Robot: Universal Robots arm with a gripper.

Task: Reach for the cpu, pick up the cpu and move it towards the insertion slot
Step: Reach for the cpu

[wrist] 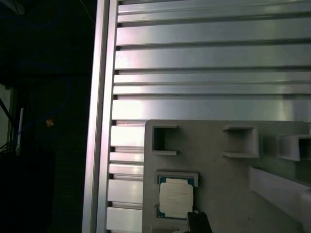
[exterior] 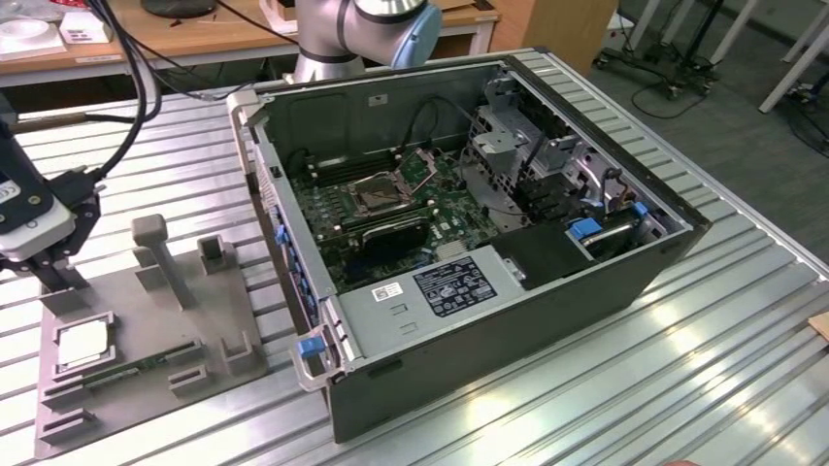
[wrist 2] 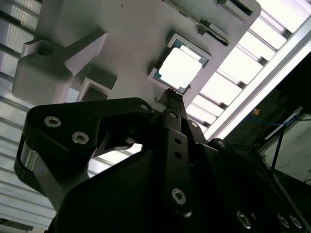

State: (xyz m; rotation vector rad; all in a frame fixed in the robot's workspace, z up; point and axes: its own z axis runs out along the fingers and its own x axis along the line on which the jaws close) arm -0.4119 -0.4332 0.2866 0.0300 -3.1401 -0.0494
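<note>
**Claw over the cpu, chip not yet lifted**

The cpu (exterior: 81, 342) lies flat in its square pocket on the grey fixture plate (exterior: 155, 320), silvery top up, at the exterior view's left. In both wrist views the chip (wrist 2: 179, 68) sits fully inside the pocket walls, level and undisturbed. A narrow green memory stick (exterior: 130, 367) rests in its own holder on the same plate, just beside it.

The claw (exterior: 54, 277) hangs close above the plate, near the chip. In the second wrist view its tip comes right up to one edge of the cpu. It does not touch the chip. The claw is closed, but it has no hold on the chip.

The insertion slot (exterior: 380, 194), a shiny frame around a dark centre, is on the motherboard (exterior: 428, 218) inside the open computer case (exterior: 518, 320). It is well apart from the plate, across the slotted aluminium counter (exterior: 674, 379).

As a judgement, the reach is nearly complete. The pick-up and the carry toward the slot are not done.
</note>
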